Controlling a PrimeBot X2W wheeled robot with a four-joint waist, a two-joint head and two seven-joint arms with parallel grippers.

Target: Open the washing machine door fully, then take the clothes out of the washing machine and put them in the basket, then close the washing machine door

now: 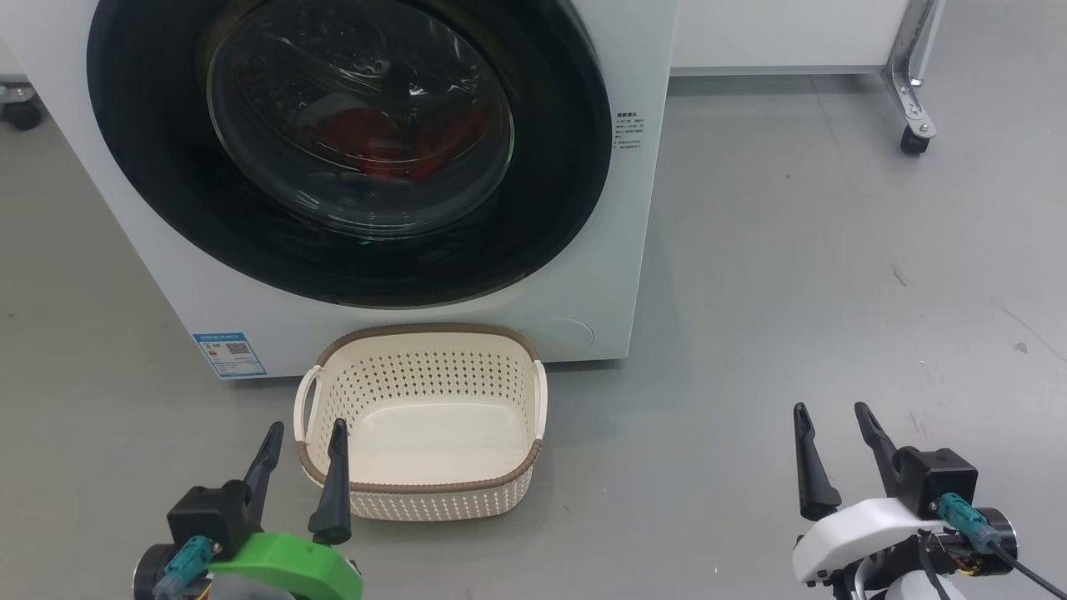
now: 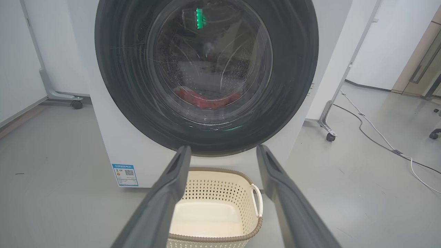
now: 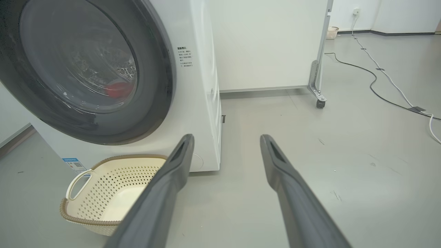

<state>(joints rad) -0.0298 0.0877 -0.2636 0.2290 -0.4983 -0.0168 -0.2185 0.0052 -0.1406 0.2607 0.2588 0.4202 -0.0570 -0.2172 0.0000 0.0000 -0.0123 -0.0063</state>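
Observation:
The white washing machine (image 1: 633, 250) stands ahead with its round black door (image 1: 150, 192) closed. Through the glass window I see the red clothes (image 1: 392, 146) lying in the drum, also visible as clothes (image 2: 206, 100) in the left wrist view. The cream basket (image 1: 421, 487) sits empty on the floor in front of the machine. My left gripper (image 1: 304, 429) is open at the basket's near left corner, holding nothing. My right gripper (image 1: 829, 410) is open over bare floor to the right, well clear of the basket (image 3: 86, 213) and the door (image 3: 151, 103).
Grey floor spreads to the right of the machine. A white partition on a wheeled metal leg (image 1: 913, 137) stands behind at the right. Cables (image 3: 379, 79) run along the floor farther right. Another caster (image 2: 76, 104) is at the machine's left.

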